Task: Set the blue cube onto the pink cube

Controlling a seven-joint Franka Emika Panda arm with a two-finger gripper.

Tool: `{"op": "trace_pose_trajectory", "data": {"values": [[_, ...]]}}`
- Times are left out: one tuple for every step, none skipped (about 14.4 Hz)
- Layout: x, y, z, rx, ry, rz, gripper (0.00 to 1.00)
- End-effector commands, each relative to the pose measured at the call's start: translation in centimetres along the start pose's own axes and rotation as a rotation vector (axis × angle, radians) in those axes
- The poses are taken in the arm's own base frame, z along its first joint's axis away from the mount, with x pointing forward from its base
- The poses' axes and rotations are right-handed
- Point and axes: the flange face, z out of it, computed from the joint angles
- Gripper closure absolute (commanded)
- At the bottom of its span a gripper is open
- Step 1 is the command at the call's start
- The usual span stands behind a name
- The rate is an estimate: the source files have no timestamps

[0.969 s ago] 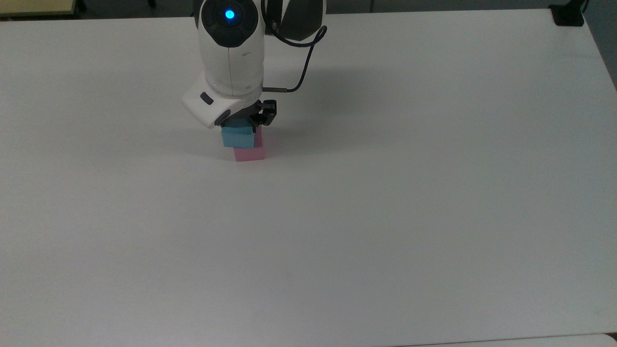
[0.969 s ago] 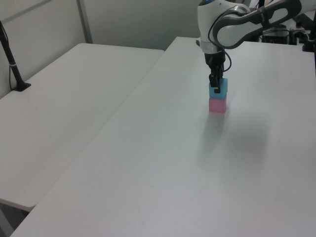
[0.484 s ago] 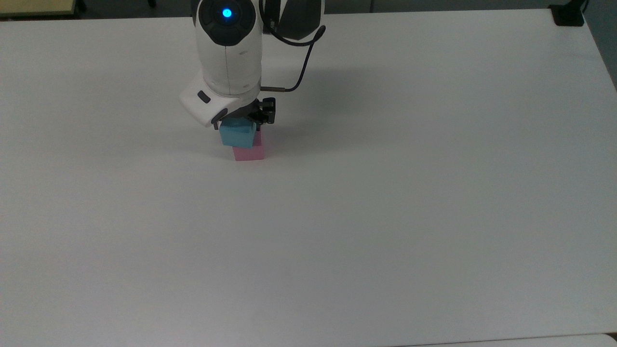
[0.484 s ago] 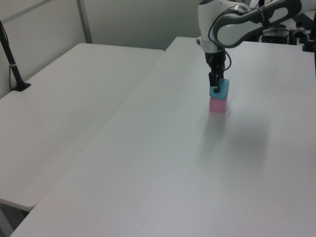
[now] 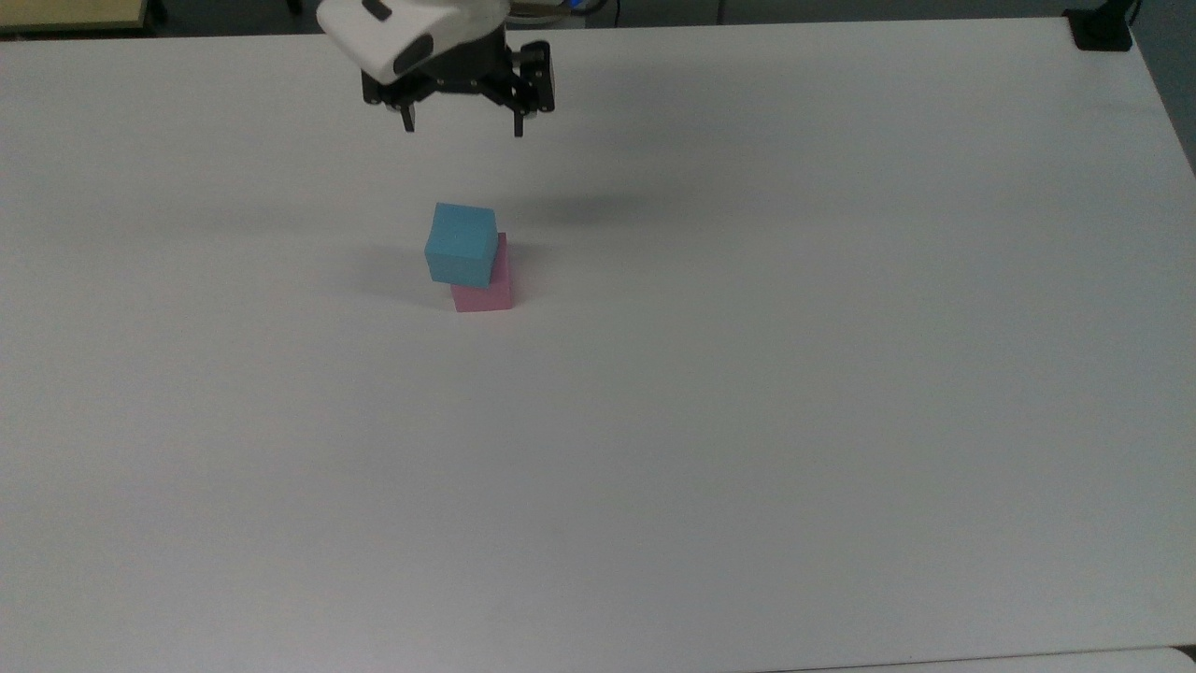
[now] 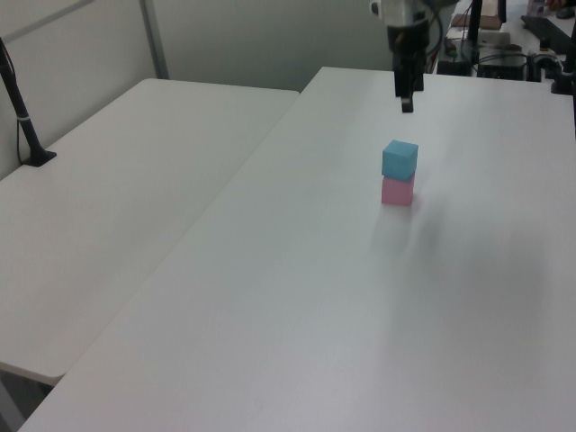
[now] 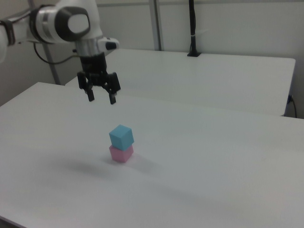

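The small matte light-blue cube (image 5: 461, 244) sat skewed on the pastel-pink cube (image 5: 487, 289) — end effector (image 5: 462, 123) hung above, spread wide, empty; best retreat straight up.

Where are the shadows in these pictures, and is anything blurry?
Top view: a soft grey shadow lies on the table beside the blue cube. Right view: a faint shadow sits by the pink cube. Left view: the gripper looks sharp.

A white table (image 5: 747, 421) adjoins a second table (image 6: 126, 180) holding a black post (image 6: 22, 117).
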Motion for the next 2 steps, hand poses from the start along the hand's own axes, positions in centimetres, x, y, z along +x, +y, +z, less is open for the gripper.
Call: {"op": "trace_pose_trajectory", "data": {"values": [[-3.22,1.91,-3.81,0.036,0.033,0.038,0.0],[-3.59,2.39,-4.43,0.036,0.051,0.043,0.0]]}}
